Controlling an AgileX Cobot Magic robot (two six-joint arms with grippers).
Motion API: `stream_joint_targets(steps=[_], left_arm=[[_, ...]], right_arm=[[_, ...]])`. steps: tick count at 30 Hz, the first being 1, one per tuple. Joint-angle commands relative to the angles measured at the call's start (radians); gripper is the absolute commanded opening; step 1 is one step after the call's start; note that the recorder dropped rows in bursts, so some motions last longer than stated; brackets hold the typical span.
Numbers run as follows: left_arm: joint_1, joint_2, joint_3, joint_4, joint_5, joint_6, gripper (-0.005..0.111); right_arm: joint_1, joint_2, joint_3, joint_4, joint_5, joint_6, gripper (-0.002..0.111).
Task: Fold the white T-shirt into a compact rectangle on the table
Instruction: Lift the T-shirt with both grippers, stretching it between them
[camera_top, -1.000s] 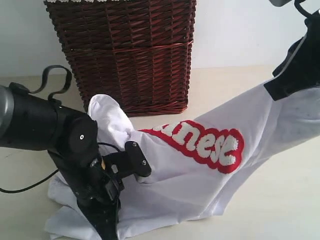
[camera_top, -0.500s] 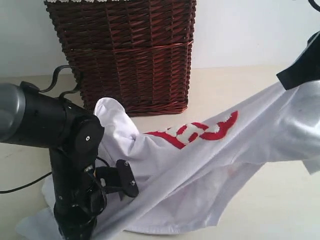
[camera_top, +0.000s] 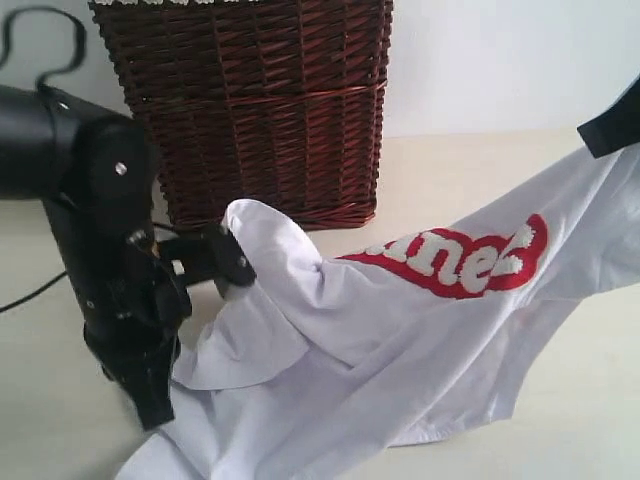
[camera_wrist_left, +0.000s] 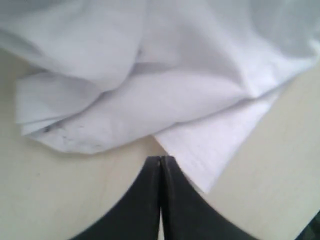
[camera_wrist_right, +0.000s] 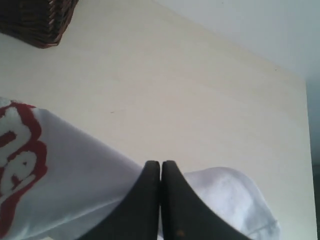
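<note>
The left gripper (camera_wrist_left: 160, 159) points down at the table (camera_top: 560, 420) with its 2 jaws pressed flat together, no gap between them. Right at its tips lies the edge of the white T-shirt (camera_top: 400, 340): a flat corner of cloth runs off to one side of the jaws and a rumpled fold heaps up just ahead of them. I cannot tell whether any cloth is pinched between those tips or merely touches them.

The right gripper (camera_wrist_right: 160, 162) is up off the table, jaws also closed tight, and here it has the shirt: cloth spreads out from both sides of the closed fingers, with bare tabletop well below and beyond them. From that raised grip the shirt slopes down and across toward the left arm, pulled into long diagonal creases. The red band (camera_top: 460, 262) with its fuzzy white lettering sits on the slope, nearer the right gripper than the left. Close to the left arm the cloth humps up in a loose peak, then spills onto the table beside the jaws. A dark wicker basket (camera_top: 260, 110) stands behind the left arm.
</note>
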Motion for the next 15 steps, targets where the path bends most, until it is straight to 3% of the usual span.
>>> stream_joint_targets(steps=[1, 3, 6, 11, 15], left_arm=[[0.03, -0.061, -0.006, -0.279, -0.096, 0.052, 0.001], [0.014, -0.059, 0.0, -0.407, -0.098, 0.187, 0.013], [-0.088, -0.024, 0.057, -0.498, -0.18, 0.367, 0.065], [-0.231, 0.069, 0.091, -0.454, -0.402, 0.419, 0.067], [-0.243, 0.141, 0.091, -0.429, -0.427, 0.391, 0.067]], right_arm=[[-0.005, -0.02, -0.007, -0.008, -0.017, 0.04, 0.0], [-0.005, -0.02, -0.007, 0.003, -0.018, 0.028, 0.0], [-0.005, -0.02, -0.007, 0.025, -0.018, 0.022, 0.0], [-0.005, -0.018, -0.007, 0.046, -0.018, 0.013, 0.0], [-0.005, -0.018, -0.007, 0.065, -0.018, -0.011, 0.0]])
